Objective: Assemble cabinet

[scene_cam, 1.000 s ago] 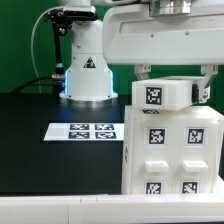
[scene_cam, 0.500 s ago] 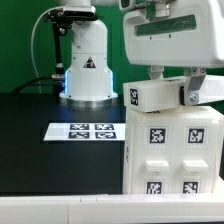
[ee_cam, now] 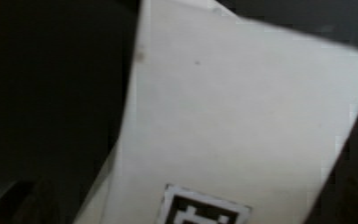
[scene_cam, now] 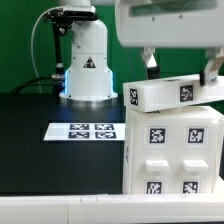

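White top panel (scene_cam: pixel 170 93) lies tilted on the cabinet (scene_cam: pixel 172 150), directly below the gripper (scene_cam: pixel 182 68), whose jaws stand open, holding nothing.

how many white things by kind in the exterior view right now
cabinet pieces: 2, the cabinet body and the tilted top panel
marker board: 1
robot pedestal: 1
total: 4
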Available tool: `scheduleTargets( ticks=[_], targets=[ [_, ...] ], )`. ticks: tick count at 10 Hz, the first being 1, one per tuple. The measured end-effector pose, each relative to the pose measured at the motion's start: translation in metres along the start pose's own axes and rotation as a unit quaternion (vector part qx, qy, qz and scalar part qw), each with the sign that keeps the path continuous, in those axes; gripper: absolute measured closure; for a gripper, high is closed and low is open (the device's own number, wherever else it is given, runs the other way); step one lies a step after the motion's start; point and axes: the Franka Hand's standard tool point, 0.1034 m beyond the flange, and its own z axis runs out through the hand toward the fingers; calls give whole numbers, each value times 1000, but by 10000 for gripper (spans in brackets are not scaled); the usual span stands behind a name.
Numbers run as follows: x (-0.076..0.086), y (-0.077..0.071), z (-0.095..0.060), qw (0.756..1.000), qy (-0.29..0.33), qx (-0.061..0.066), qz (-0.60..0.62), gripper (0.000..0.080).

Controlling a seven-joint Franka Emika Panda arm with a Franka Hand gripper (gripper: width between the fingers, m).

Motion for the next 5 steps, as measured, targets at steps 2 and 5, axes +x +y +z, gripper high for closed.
scheduleTargets(
  ticks=[2, 5],
  targets=[
    [1, -1, -2, 995, 5, 0, -97, 2],
    [3, -1, -3, 957, 7, -2, -290, 2]
  ],
)
